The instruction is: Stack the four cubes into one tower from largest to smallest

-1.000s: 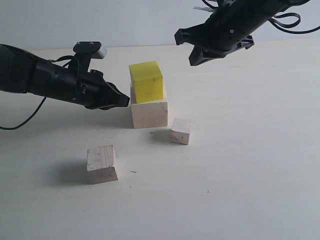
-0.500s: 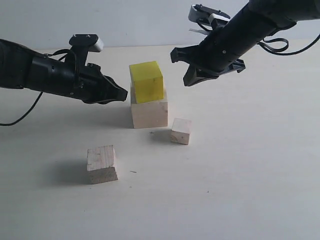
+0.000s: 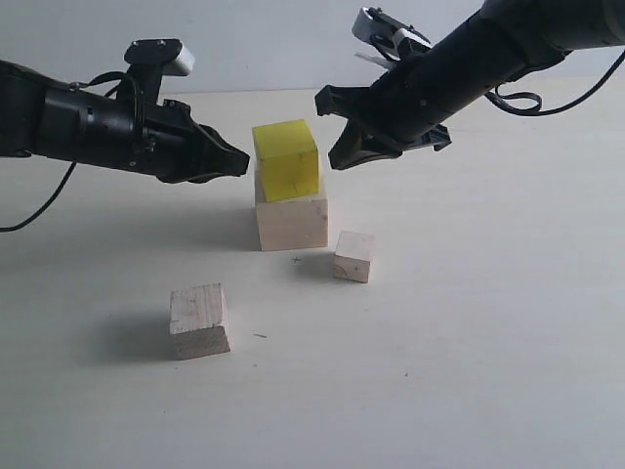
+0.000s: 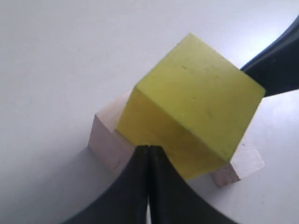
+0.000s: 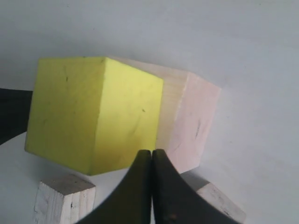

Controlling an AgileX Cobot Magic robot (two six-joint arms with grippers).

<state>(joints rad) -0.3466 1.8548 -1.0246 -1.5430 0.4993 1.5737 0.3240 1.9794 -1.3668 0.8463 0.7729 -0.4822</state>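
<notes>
Nearest: medium wood cube [image 3: 199, 320], alone on the counter [image 3: 469, 371]. Beyond it, small wood cube [image 3: 353, 256], just beside the large wood cube [image 3: 292, 223]. Yellow cube [image 3: 286, 159] sits on the large one, twisted off square. Left pincer [image 3: 240, 166] and right pincer [image 3: 339, 159] flank the yellow cube, both closed tight, holding nothing. Blocks look rigid, light, smooth-faced. Likely best gripped across two flat opposite sides at mid-height, not on corners.

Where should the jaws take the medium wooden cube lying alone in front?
Probably from above, closing on two opposite side faces of the medium wooden cube. It rests alone on the table, with its top bare and nothing touching its sides.
</notes>
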